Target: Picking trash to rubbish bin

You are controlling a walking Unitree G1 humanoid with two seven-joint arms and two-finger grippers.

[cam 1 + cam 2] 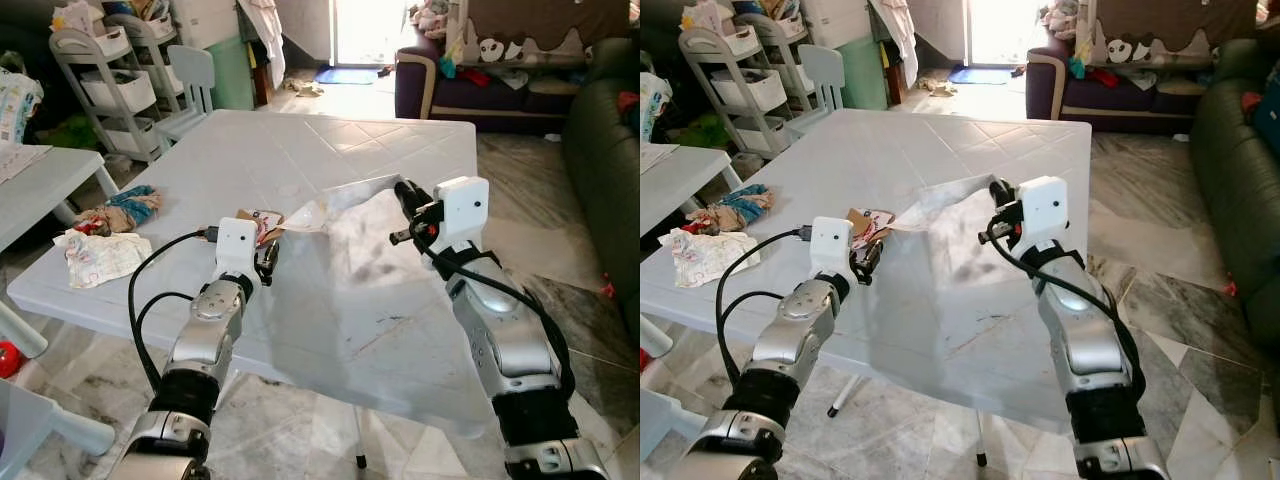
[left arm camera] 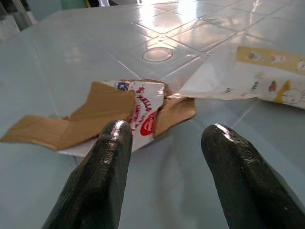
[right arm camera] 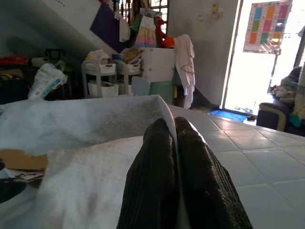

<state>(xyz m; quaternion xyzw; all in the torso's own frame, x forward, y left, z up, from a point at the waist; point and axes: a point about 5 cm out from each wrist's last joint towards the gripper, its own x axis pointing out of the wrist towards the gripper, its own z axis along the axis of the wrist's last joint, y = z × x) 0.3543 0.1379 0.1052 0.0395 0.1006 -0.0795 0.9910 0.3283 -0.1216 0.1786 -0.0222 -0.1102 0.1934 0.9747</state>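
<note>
**Bag held open above the table, wrapper waiting just past the left fingers**

Living-room clutter rings a white plastic table (image 1: pixel 330 150): a shelf trolley and small chair beyond it, a dark sofa off to the right-arm side. Above the tabletop the right gripper (image 3: pixel 175 143) has its two black fingers pressed together on the rim of a translucent white bag (image 1: pixel 370 300), which hangs down from that pinch and drapes over the table edge between the two arms. The bag's opposite rim reaches toward the left gripper (image 2: pixel 164 143), but I cannot tell whether anything supports it there.

The left gripper's fingers stand apart with nothing between them, tips hovering low over the tabletop. Directly ahead of them, close but not touching, lies the torn cardboard wrapper (image 2: pixel 119 112) with red print, flat on the table; just to its right lies a printed corner of the bag. Farther out to the left gripper's outer side sit a crumpled paper (image 1: pixel 100 255) and a bundle of rags (image 1: pixel 125 208), well apart from either tool.

Risks, as I judge them: the wrapper is flat and thin, so closing fingers may skid it away rather than lift it. The bag is pinched at one point only, so its mouth may sag shut, and a dropped wrapper could miss it and fall to the floor.
</note>
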